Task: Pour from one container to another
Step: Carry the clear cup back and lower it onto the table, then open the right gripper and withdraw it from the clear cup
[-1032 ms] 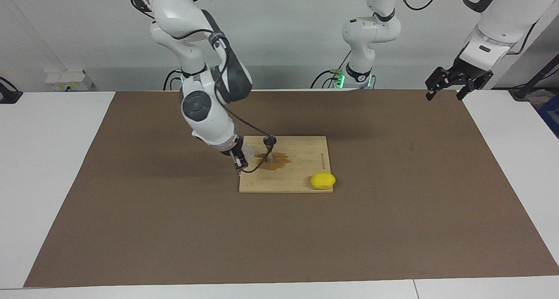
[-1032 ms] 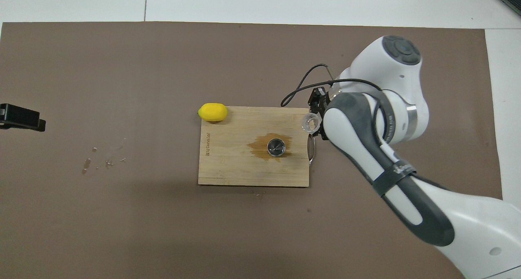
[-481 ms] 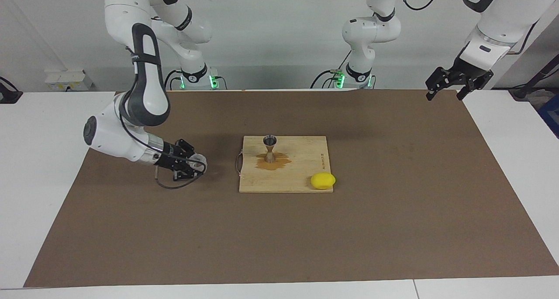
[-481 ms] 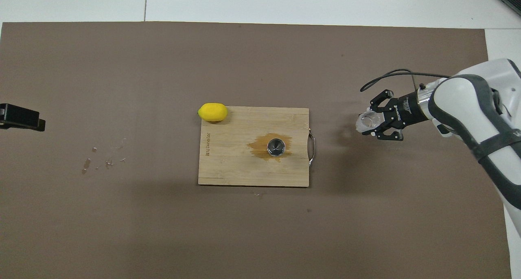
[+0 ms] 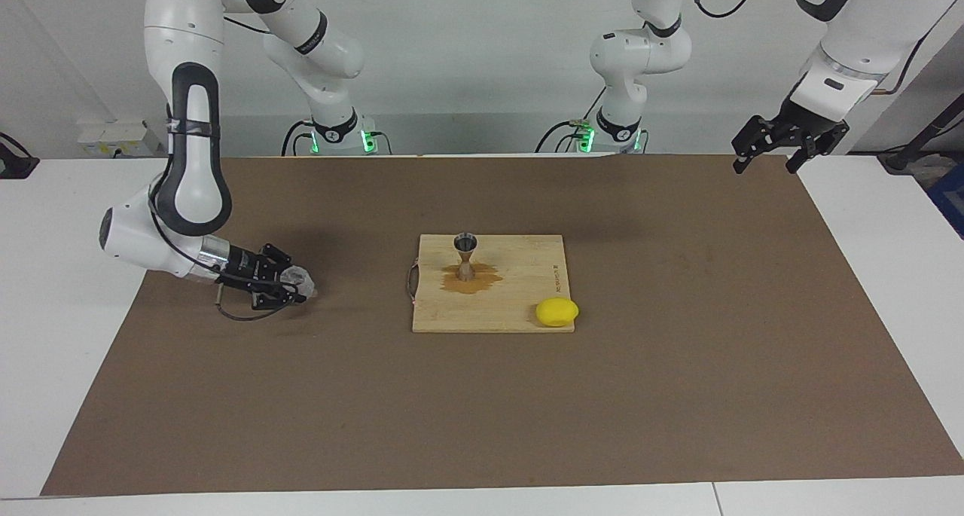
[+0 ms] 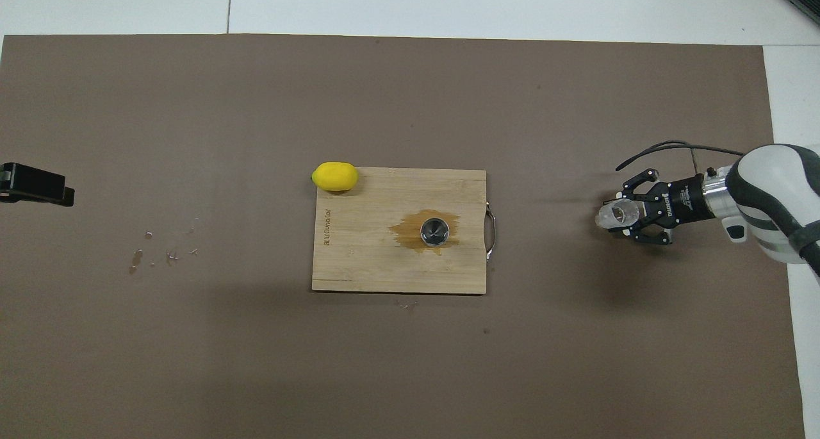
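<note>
Looking across the table, the facing view shows both arms in part, while the overhead view gives only the right arm's end and a dark edge of the left gripper (image 6: 35, 184) at its border. The facing view shows the left gripper (image 5: 779, 148) hanging high over the corner of the brown mat (image 5: 678, 395) at the left arm's end, waiting, its fingers spread wide around nothing.

The right gripper (image 5: 290, 284) lies low over the mat toward the right arm's end, well apart from the rectangular bamboo cutting board (image 5: 520, 305). Its fingers are closed on the small short clear glass cup (image 5: 298, 280), held about upright with its mouth up. The overhead view looks into that mouth (image 6: 617, 213); whether any liquid is inside I cannot tell.

The small silver-grey metal hourglass jigger (image 5: 465, 255) stands upright on the board, off the board's middle toward the right arm's end. From above its round upper bowl (image 6: 435, 231) looks dark and shiny; whether it holds liquid is unclear. A brownish wet stain (image 6: 410, 229) spreads on the wood around its foot.

A smooth yellow lemon (image 5: 557, 312) sits at the board's corner farthest from the robots, toward the left arm's end. A thin metal handle (image 6: 491, 231) is on the board's edge, and the overhead view alone shows small droplets (image 6: 151, 253) on the mat.
</note>
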